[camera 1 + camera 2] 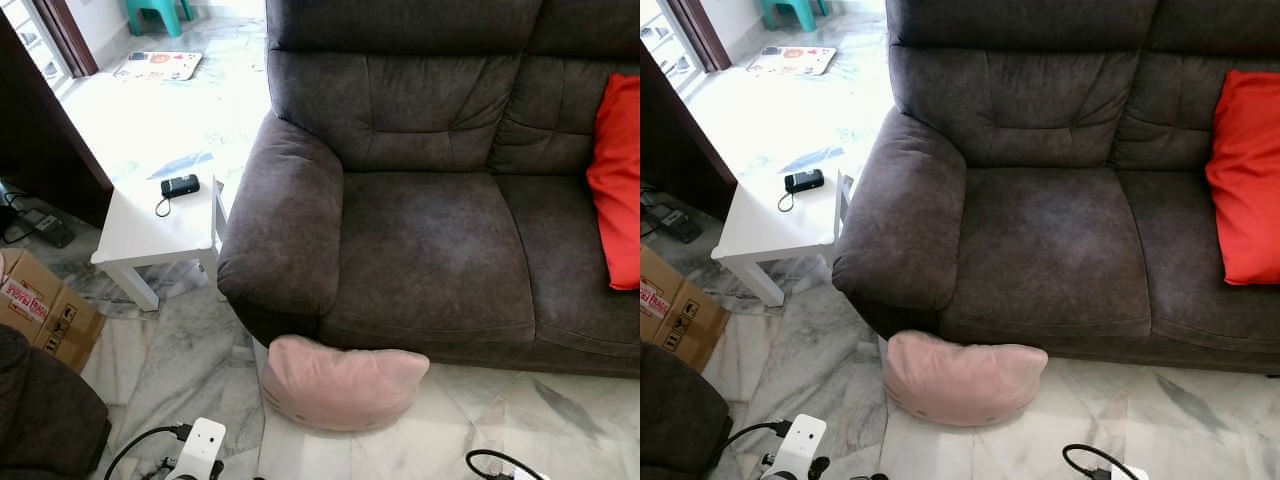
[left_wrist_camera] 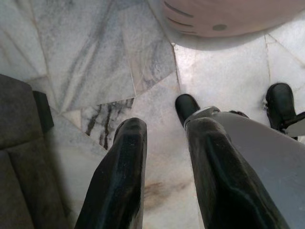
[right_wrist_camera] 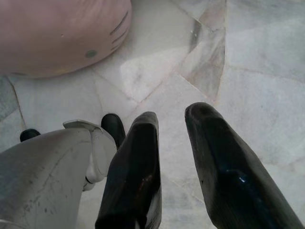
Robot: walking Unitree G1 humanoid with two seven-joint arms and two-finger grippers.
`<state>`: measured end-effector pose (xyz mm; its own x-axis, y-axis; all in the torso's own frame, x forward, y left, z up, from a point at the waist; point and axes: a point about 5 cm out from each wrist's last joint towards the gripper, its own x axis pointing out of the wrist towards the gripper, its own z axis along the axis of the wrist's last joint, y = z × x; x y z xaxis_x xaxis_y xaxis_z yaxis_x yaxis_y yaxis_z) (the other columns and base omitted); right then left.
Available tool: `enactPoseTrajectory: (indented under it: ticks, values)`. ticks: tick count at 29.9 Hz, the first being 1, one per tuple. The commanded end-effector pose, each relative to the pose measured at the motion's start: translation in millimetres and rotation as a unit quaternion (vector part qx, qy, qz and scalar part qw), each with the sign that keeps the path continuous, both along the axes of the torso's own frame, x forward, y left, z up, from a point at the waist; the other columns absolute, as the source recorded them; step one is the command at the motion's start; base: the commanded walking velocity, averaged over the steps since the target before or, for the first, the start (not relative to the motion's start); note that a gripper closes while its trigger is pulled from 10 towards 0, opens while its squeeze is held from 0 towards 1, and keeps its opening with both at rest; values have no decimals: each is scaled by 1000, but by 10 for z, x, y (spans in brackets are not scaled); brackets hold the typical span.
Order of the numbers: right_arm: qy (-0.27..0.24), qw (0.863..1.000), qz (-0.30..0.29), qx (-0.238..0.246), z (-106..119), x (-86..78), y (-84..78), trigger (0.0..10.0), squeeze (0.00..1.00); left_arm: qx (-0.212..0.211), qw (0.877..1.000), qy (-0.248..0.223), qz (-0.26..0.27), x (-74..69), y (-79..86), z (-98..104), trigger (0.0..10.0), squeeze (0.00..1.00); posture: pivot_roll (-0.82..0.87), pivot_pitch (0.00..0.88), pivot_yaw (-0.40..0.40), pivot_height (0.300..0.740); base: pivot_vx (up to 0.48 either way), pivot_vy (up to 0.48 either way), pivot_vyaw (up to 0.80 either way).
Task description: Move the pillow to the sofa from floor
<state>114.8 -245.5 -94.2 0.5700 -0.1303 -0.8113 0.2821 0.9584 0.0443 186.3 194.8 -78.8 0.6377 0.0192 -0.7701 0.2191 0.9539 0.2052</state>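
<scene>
The pink pillow (image 1: pixel 340 384) lies on the marble floor (image 1: pixel 180 350) against the sofa (image 1: pixel 430 240), both grippers (image 2: pixel 164 143) (image 3: pixel 174 138) empty with fingers apart, and the cardboard box (image 1: pixel 40 310) label reads "FRAGILE".

A grey-veined marble floor (image 1: pixel 190 350) lay sunlit near a doorway. A small white side table (image 1: pixel 140 235) stood beside the dark sofa's arm, a cardboard box (image 1: pixel 40 310) nearby, a teal stool (image 1: pixel 158 12) beyond.
</scene>
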Motion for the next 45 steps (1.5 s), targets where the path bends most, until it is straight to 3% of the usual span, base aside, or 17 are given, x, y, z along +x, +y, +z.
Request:
enactPoseTrajectory:
  ticks: [1,18,27,36,45]
  values:
    - [9,1000,-9,1,-21,-98,-24,10000,0,0,1000,10,-5,-57,-6,-30,10000,0,-45,138,-11,740,0,-334,-781]
    - [11,1000,-6,-4,-20,-98,-29,10000,0,0,1000,7,-10,-43,2,-21,10000,0,-45,138,-10,740,0,-34,0]
    - [10,1000,-6,-4,-18,-96,-30,10000,0,-3,1000,-4,16,-20,46,-1,10000,0,-51,138,-8,740,0,0,0]
    - [10,1000,-11,-3,-20,-99,-29,10000,0,-3,1000,2,18,-45,65,-12,10000,0,-49,139,-10,740,0,398,-351]
    - [6,1000,-7,-2,-15,-89,-26,10000,0,2,1000,5,19,-72,74,-24,10000,0,-48,140,-10,740,0,0,0]
